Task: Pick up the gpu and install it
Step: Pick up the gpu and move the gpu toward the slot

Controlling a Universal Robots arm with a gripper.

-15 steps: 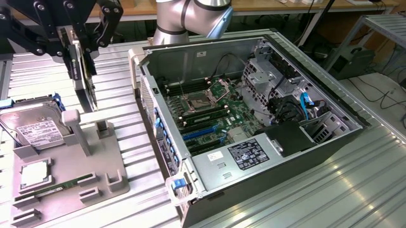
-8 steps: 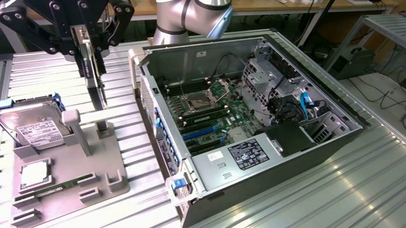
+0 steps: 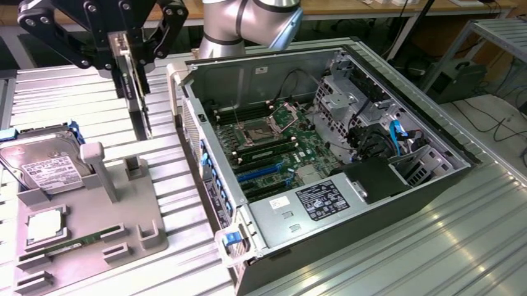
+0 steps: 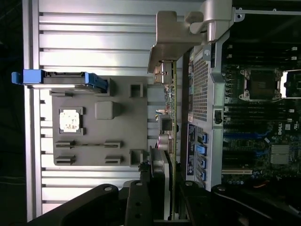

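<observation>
**Card in the air, between holder and case**

The gpu (image 3: 140,108) hangs on edge, its long side about level. The gripper (image 3: 125,58) has its jaws closed on the card's upper part. In the wrist view the gpu (image 4: 172,108) shows as a thin line, with its pale bracket (image 4: 171,42) at the far end.

The card's lower edge looks clear of the grey holder (image 3: 123,209) beneath it. It sits just beside the outer wall of the open computer case (image 3: 239,86), on the exterior view's left of it. I judge the pick-up done and the carry in hand; the install is not yet begun.

Seating the card would call for:
- taking it over the case wall without clipping it;
- bringing it level with the motherboard (image 3: 305,151);
- lining its contact edge with one of the blue slots (image 3: 259,172), bracket toward the case's rear.

The holder rests on the ribbed worktop (image 3: 49,92).
</observation>
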